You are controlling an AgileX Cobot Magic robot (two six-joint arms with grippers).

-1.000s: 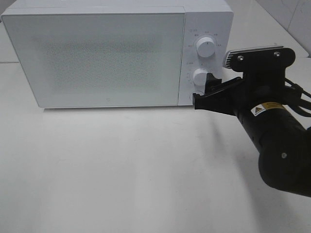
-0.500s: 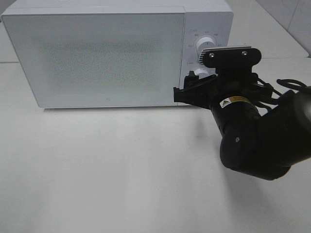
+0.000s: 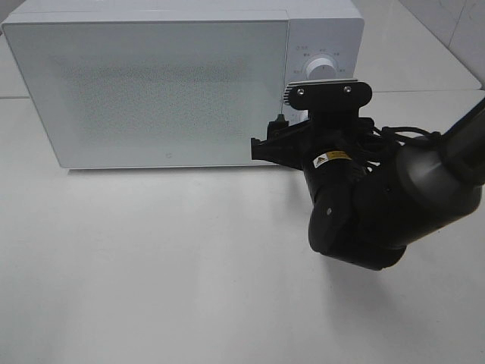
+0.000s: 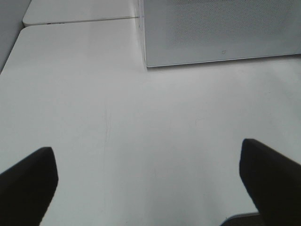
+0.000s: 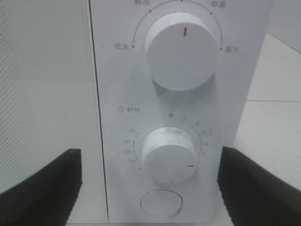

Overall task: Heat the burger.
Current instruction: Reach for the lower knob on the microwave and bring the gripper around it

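The burger is out of view; the white microwave (image 3: 151, 83) has its door shut and the dotted window shows nothing inside. My right gripper (image 3: 271, 138) hangs open right in front of the control panel. In the right wrist view its fingertips (image 5: 42, 188) flank the lower timer knob (image 5: 169, 153) without touching it. That knob's red mark points to the lower right, away from 0. Above it is the power knob (image 5: 181, 49), below it a round button (image 5: 161, 204). My left gripper (image 4: 149, 183) is open over bare table, holding nothing.
The microwave stands at the back of the white table (image 3: 151, 265). My bulky black right arm (image 3: 364, 205) fills the space before the microwave's right end. A seam to a second table (image 4: 80, 20) runs behind the microwave's left corner.
My right arm has swung left and closer to the microwave, so the gripper now covers the lower knob in the high view. Its jaws stay open. The left gripper has not moved.
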